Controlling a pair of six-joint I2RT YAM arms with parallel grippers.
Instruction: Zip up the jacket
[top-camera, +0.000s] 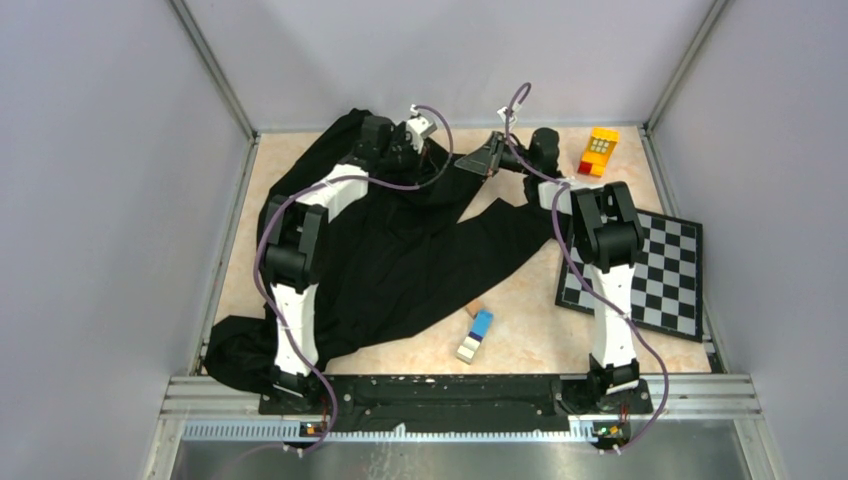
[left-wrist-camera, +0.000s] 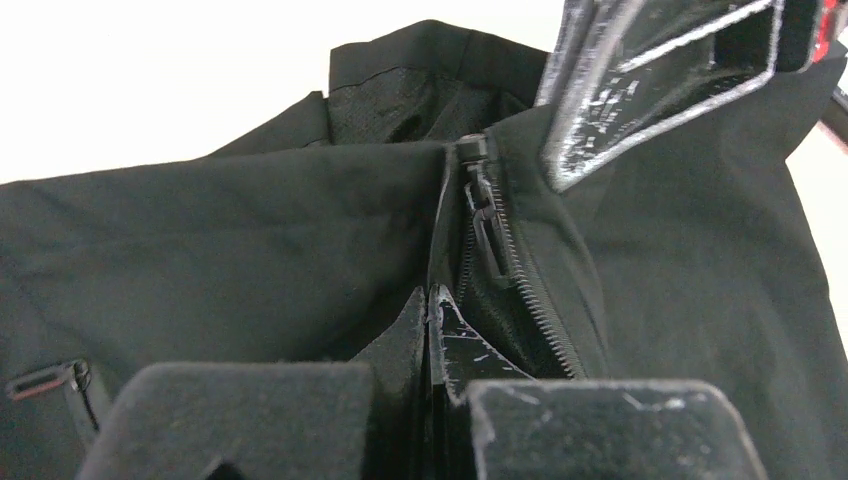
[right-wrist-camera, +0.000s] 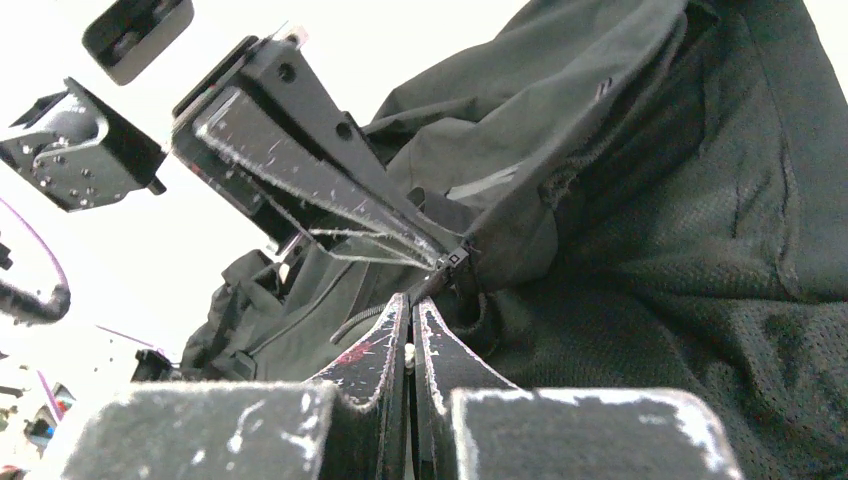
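The black jacket (top-camera: 400, 260) lies rumpled across the left and middle of the table, one sleeve reaching the near left corner. My left gripper (top-camera: 425, 150) is at the jacket's far end. In the left wrist view it (left-wrist-camera: 433, 295) is shut on the jacket's front edge just left of the zipper teeth (left-wrist-camera: 540, 300), below the slider (left-wrist-camera: 476, 160) and its hanging pull (left-wrist-camera: 490, 240). My right gripper (top-camera: 470, 165) faces it. In the right wrist view it (right-wrist-camera: 409, 300) is shut on a thin black strip of the jacket leading up to the slider (right-wrist-camera: 455, 255).
A black-and-white chequered board (top-camera: 640, 270) lies at the right. A yellow and red block (top-camera: 598, 152) stands at the far right. A small blue and white block (top-camera: 476, 333) lies near the middle front. Grey walls enclose the table.
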